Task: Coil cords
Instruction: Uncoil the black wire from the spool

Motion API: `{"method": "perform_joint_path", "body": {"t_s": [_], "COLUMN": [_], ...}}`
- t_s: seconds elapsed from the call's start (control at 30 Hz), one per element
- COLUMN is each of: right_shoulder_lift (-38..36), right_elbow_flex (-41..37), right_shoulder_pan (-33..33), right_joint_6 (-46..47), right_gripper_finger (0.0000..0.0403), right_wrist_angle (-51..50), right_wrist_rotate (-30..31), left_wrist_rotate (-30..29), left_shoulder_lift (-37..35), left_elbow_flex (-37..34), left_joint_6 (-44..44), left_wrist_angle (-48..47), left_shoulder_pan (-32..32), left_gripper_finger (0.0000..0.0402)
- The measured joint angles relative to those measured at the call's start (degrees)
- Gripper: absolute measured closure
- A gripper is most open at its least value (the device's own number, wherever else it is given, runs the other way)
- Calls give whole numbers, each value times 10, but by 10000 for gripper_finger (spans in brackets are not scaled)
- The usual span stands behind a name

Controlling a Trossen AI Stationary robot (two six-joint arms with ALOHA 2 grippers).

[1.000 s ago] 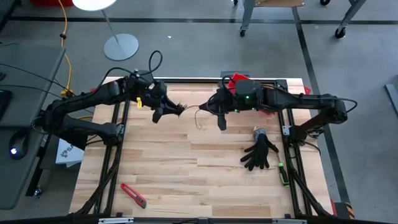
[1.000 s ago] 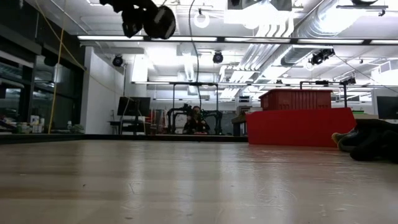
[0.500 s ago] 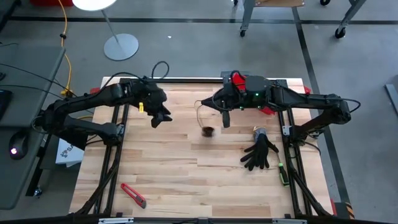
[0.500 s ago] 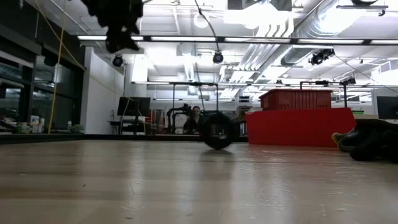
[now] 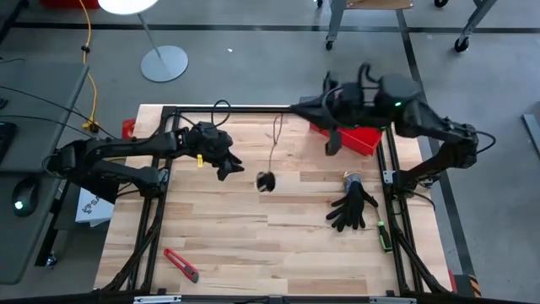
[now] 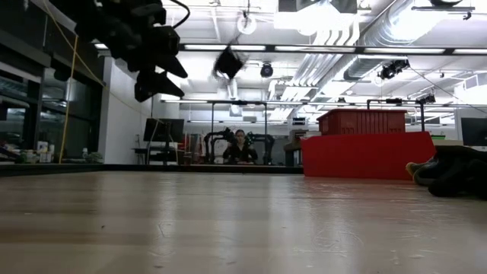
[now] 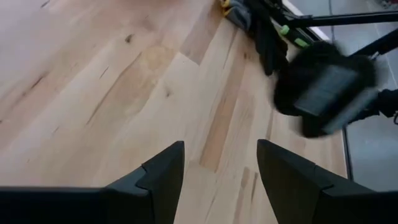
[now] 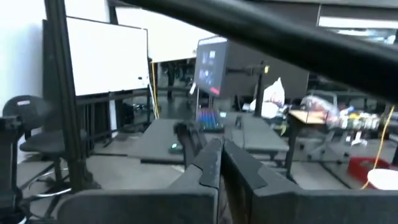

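We see the right claw (image 5: 332, 141) raised over the far edge of the table (image 5: 253, 245), beside the red box (image 5: 359, 138), and from the right wrist view its fingers (image 8: 214, 163) stand pressed together, pointing level into the room. A thin dark cord (image 5: 276, 135) runs down from near that claw toward the middle of the table, and at its lower end hangs the small black spool (image 5: 266, 181). In the low view the spool (image 6: 228, 61) is in the air, tilted, well above the wood and apart from everything else. The cord is pinched between the right fingers, though the wrist view shows no string there.

The left claw (image 5: 229, 165) is just to the left of the spool, apart from it, also held above the table. From its wrist view the two fingers (image 7: 163, 171) stand wide apart with nothing between them, and the spool (image 7: 324, 87) shows blurred beyond them, off to one side. In the low view the left claw (image 6: 152, 80) hangs lower than the spool and beside it.

To the right of the spool a black glove (image 5: 353, 208) lies on the wood, with a green-handled tool (image 5: 383, 234) near it at the table's edge. A red cutter (image 5: 180, 264) lies well away from the spool, toward the near left corner
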Motion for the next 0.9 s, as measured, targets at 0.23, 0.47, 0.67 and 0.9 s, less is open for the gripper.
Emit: {"method": "perform_joint_path", "body": {"t_s": [0.23, 0.47, 0.67, 0.9], "right_shoulder_lift": [0, -3, 38, 46], "right_elbow_flex": [63, 63, 56, 65], "right_shoulder_pan": [0, 1, -5, -1], "right_joint_6": [-27, -26, 45, 39], "right_gripper_finger": [403, 403, 403, 403], "right_wrist_angle": [-24, -38, -172, -136], "right_wrist_rotate": [25, 79, 48, 29], "left_wrist_rotate": [1, 3, 3, 3], "left_shoulder_lift": [2, 2, 2, 2], "left_elbow_flex": [0, 0, 0, 0], "left_joint_6": [25, 29, 28, 28], "left_wrist_angle": [-5, -5, 4, 20], "left_shoulder_pan": [0, 0, 0, 0], "left_gripper_finger": [206, 206, 206, 206]}}
